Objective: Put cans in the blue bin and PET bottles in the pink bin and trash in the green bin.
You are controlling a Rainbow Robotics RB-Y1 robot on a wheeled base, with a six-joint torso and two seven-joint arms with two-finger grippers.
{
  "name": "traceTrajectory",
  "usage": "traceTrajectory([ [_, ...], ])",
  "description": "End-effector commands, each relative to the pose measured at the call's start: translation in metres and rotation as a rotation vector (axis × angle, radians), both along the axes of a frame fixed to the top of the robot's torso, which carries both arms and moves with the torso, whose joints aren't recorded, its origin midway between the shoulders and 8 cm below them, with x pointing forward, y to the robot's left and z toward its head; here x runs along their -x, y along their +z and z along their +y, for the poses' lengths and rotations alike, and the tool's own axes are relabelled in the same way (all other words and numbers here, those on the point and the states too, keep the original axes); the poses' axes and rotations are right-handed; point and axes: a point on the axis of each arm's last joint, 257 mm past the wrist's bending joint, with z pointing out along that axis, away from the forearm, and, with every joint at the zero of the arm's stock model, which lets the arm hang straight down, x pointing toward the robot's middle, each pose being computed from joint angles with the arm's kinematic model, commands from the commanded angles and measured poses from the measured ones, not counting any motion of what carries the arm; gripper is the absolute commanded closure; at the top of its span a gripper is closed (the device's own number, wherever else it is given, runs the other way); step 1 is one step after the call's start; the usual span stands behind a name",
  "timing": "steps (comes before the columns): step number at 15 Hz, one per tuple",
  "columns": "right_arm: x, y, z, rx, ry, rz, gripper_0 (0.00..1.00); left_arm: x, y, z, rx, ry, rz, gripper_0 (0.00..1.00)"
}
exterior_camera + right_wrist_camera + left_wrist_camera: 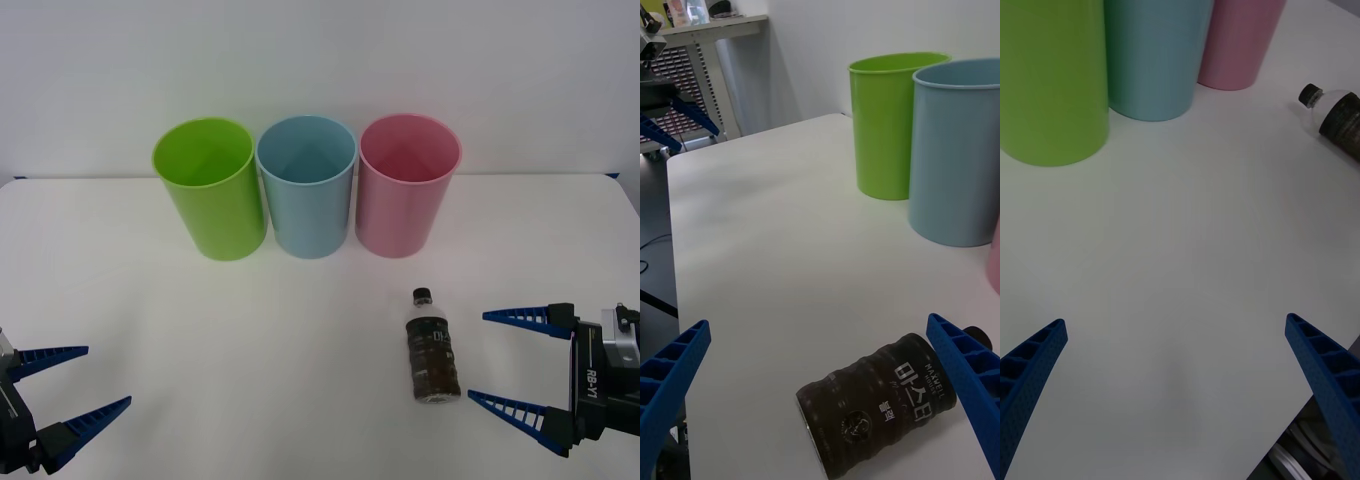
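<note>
From my front camera, my left gripper [68,388] sits at about 8 o'clock, well above the table [200,340], fingers spread wide and holding nothing. Along the far side, from 11 to 1 o'clock, I see three upright bins in a row: the green bin [208,190], the blue bin [307,188] just beside it, then the pink bin [405,187], each very close to or touching its neighbour. At roughly 4 o'clock the bottle [432,350] lies on its side on the table, black cap pointing toward the bins, well apart from them. My right gripper [500,358] is at 4 to 5 o'clock, just right of the bottle, released, its two blue fingers open toward the bottle without touching it. On my right wrist camera the bottle [880,405] lies between the spread fingers.
</note>
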Motion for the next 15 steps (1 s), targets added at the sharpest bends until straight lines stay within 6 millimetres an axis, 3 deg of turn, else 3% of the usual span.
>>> traceTrajectory([
  [1,0.0,0.0,0.0,0.0,0.0,0.0,0.0,0.0,0.0,0.0,0.0,0.0,0.0,0.0],
  [7,0.017,0.033,-0.009,-0.006,-0.024,0.058,0.0,0.0,0.0,0.0,0.0,0.0,0.0,0.0],
  [10,0.017,0.034,-0.019,0.02,-0.109,0.158,0.0,0.0,0.0,0.0,0.0,0.0,0.0,0.0],
  [15,-0.004,0.02,-0.023,0.069,-0.308,0.306,0.0,0.0,0.0,0.0,0.0,0.0,0.0,0.0],
])
